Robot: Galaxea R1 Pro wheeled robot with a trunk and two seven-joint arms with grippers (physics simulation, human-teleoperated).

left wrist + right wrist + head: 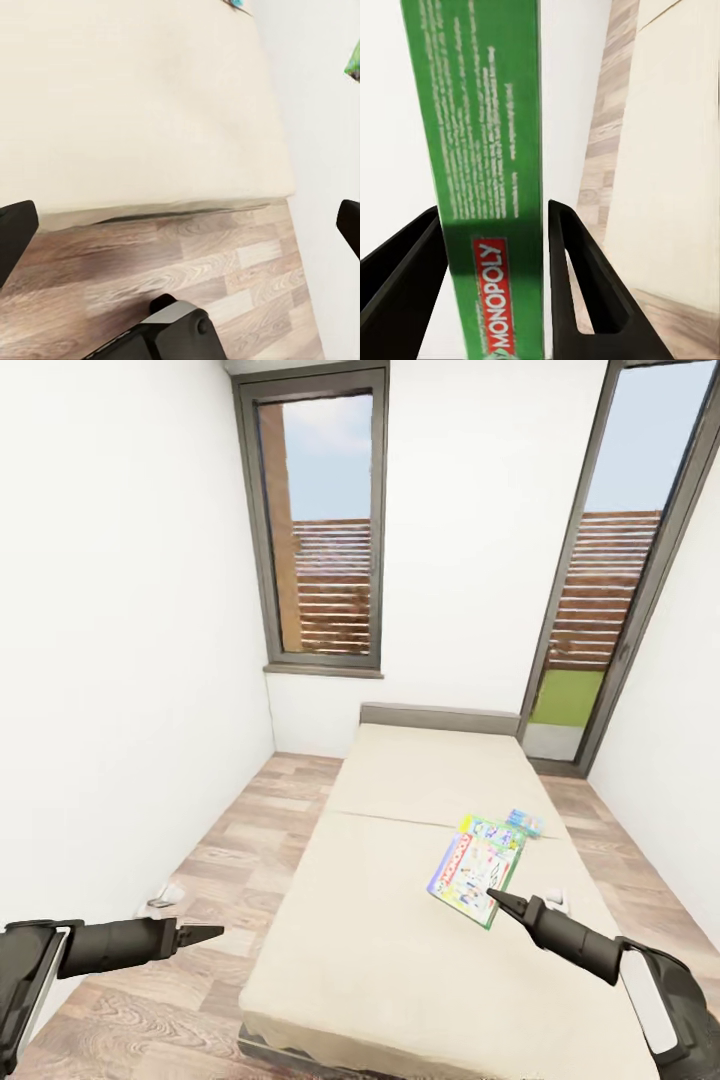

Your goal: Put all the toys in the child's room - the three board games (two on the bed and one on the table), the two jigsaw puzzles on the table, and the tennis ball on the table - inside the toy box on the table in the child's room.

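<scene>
Head view shows us a narrow room with a bed (400, 920) running away from us toward the far wall, wooden floor (230, 860) to its left and a tall window (325, 525) above the headboard end. Our right hand (497, 901) reaches over the bed's right side and pinches a Monopoly board game (472, 878) at its near edge; the box looks tilted, its colourful face turned toward us. Just beyond it on the mattress lies a small blue item (524, 821); we cannot tell what the blue item is.

Through the right wrist view we see the green side of the Monopoly board game (487, 150) standing between the two dark fingers (577, 285), which press against it on both sides, with the bed (675, 187) and a strip of floor (604, 150) behind.

Our left hand (205, 934) hangs over the floor to the left of the bed, holding nothing. In the head view its tips look drawn to a point, yet in the left wrist view the fingers (15, 232) sit at opposite edges of the picture, spread wide, with the bed's corner (150, 112) and the floor (187, 270) between them. A dark part of the robot's own body (169, 334) shows over the floor there.
</scene>
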